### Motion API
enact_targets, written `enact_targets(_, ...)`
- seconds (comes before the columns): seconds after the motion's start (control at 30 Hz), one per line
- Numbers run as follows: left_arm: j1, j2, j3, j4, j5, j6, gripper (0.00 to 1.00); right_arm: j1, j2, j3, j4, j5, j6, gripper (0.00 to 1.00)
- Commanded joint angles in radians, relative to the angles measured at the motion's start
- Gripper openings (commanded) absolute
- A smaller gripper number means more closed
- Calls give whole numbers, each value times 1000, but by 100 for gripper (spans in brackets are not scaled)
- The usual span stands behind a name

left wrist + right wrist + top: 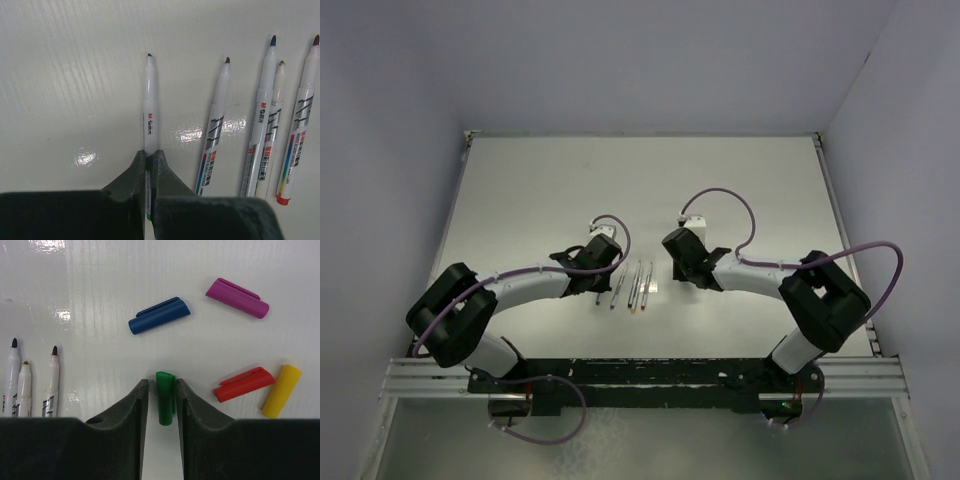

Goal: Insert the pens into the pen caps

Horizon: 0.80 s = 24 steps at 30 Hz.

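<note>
Where bolted at the near edge of the table (520, 200), both arms bent inward toward its middle.

Left side first. Left gripper (149, 167): pinched tight on the green pen (150, 110), gripping the barrel near its green-banded back end, with no gap on either side. Dark tip pointing away from the camera. Cannot tell whether lifted or resting on the surface.

To the right of it lie four more, flat on the white top, tips likewise pointing away. First the purple pen (215, 135), apart from the held one, its tip dark and the hue hard to read. Then the blue pen (260, 115) and the yellow pen (274, 125), close side by side. Last the red pen (304, 110), just beside those at the frame edge.

Right side. Right gripper (162, 385): parted, straddling the green cap (164, 397). Cap lying lengthwise between the fingers, close against one of them, a sliver of table showing at the other.

Just past the fingers, off to one side: red cap (245, 384) and yellow cap (282, 391), ends nearly meeting, angled apart. Farther out, the blue cap (159, 316), lying alone. Farthest, the purple cap (237, 297), near the blue one but not touching.
</note>
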Motion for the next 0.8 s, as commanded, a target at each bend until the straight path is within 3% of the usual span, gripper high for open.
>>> enact_targets(0.0,0,28,-46,-79,62,-7,0,16,72,-67,-201,-99,62,31)
enact_targets(0.17,-1,29,-44,-82,62,-7,0,16,80,-70,-205,-101,64,26)
enact_targets(0.37,-1,26,-45,-83,62,-10,0,17,78,-83,-208,-111,61,0)
enact_targets(0.77,-1,-39,-46,-68,36,20,0,18,-10,-15,-130,-105,-9,0)
